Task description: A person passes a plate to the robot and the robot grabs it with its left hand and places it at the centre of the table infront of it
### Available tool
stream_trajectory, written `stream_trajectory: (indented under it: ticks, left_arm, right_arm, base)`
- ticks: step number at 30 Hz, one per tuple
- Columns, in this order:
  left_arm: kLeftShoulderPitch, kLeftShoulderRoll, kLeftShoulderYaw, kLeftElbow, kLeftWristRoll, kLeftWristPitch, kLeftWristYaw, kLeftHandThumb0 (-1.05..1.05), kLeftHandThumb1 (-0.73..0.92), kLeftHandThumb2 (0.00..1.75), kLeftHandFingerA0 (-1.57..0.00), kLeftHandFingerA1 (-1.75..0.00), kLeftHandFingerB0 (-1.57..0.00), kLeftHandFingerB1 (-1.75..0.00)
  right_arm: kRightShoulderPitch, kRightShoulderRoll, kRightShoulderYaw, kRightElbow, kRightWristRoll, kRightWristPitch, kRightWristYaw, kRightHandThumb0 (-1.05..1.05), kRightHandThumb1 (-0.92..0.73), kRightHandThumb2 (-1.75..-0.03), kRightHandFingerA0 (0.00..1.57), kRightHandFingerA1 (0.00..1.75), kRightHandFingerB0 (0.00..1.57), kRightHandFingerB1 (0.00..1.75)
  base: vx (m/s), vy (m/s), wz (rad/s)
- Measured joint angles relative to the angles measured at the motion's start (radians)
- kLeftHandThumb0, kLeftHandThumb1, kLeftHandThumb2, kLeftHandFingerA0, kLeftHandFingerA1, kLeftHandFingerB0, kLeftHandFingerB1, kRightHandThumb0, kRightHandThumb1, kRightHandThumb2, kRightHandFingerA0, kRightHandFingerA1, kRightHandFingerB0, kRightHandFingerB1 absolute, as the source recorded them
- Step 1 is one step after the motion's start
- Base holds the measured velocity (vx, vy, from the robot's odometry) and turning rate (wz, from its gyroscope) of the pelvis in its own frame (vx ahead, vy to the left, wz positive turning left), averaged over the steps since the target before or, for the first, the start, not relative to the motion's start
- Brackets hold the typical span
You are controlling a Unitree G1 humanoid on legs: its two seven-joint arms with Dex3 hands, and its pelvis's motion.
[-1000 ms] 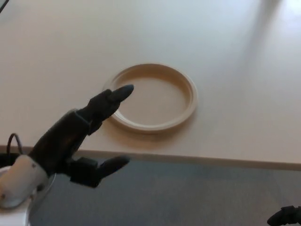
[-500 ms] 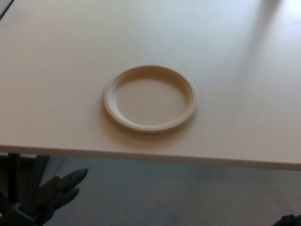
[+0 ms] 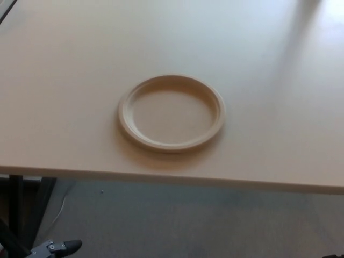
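Dropping further since half a second ago, the left robot hand (image 3: 62, 248) now shows only as a dark fingertip with a grey jointed piece at the bottom left corner, well below the tabletop's near edge and over the grey floor (image 3: 183, 220); a second ago it was raised beside the plate with its fingers spread, and now so little of it is visible that I cannot tell whether its fingers are spread or pressed together. It holds nothing that can be seen and is well apart from the plate. The right robot hand, which showed as a dark shape at the bottom right corner in the earlier frames, shows only as a small dark sliver there now. Near the left robot hand, dark table legs (image 3: 17, 207) run down from under the tabletop's near left edge, and a thin pale cable (image 3: 60, 206) lies on the floor just beside them. Above the floor, the pale tabletop (image 3: 64, 70) fills most of the view, its near edge running across the frame. The plate (image 3: 171, 113), a round cream-coloured one with a raised rim, lies flat and upright on the tabletop, a little way in from the near edge and roughly midway between the left and right sides; it has not shifted since the earlier frames. Beyond the plate the tabletop stretches away, with a soft shadow band at the far right.
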Motion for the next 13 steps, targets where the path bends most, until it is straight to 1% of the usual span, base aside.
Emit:
stream_trajectory:
  ticks: [6, 8, 9, 11, 12, 13]
  left_arm:
    - [-0.137, 0.021, -0.081, 0.256, 0.067, -0.003, 0.096, -0.38, 0.32, 0.95, 0.0, -0.49, 0.0, -0.48]
    - [-0.176, 0.029, -0.106, 0.341, 0.09, -0.005, 0.135, -0.38, 0.33, 0.96, 0.0, -0.49, 0.0, -0.48]
    - [-0.19, 0.032, -0.116, 0.375, 0.098, -0.005, 0.151, -0.38, 0.35, 0.96, 0.0, -0.49, 0.0, -0.48]
    - [-0.222, 0.038, -0.139, 0.458, 0.116, -0.008, 0.192, -0.38, 0.35, 0.96, 0.0, -0.49, 0.0, -0.47]
    - [-0.229, 0.039, -0.143, 0.477, 0.12, -0.009, 0.202, -0.79, 0.68, 0.62, -0.21, -0.31, -0.15, -0.26]
    - [-0.239, 0.042, -0.15, 0.502, 0.127, -0.009, 0.214, -0.79, 0.68, 0.62, -0.21, -0.31, -0.15, -0.26]
  right_arm:
    - [0.0, 0.002, 0.0, 0.0, 0.001, 0.001, 0.0, -0.71, -0.82, -0.63, 0.43, 0.59, 0.38, 0.48]
    - [0.0, 0.003, -0.001, 0.0, 0.001, 0.001, 0.0, -0.7, -0.81, -0.65, 0.45, 0.58, 0.39, 0.48]
    - [0.0, 0.003, -0.001, 0.0, 0.001, 0.001, 0.0, -0.72, -0.82, -0.64, 0.48, 0.6, 0.42, 0.49]
    - [0.0, 0.003, -0.001, 0.001, 0.001, 0.001, 0.0, -0.72, -0.82, -0.64, 0.48, 0.6, 0.42, 0.49]
    - [0.0, 0.003, -0.001, 0.001, 0.001, 0.001, 0.0, -0.73, -0.82, -0.65, 0.49, 0.6, 0.42, 0.49]
    - [0.0, 0.003, -0.001, 0.002, 0.001, 0.001, 0.0, -0.73, -0.82, -0.65, 0.49, 0.6, 0.42, 0.49]
  base:
    - [0.0, 0.0, 0.0]
    - [0.0, 0.0, 0.0]
    - [0.0, 0.0, 0.0]
    - [0.0, 0.0, 0.0]
    - [0.0, 0.0, 0.0]
    - [0.0, 0.0, 0.0]
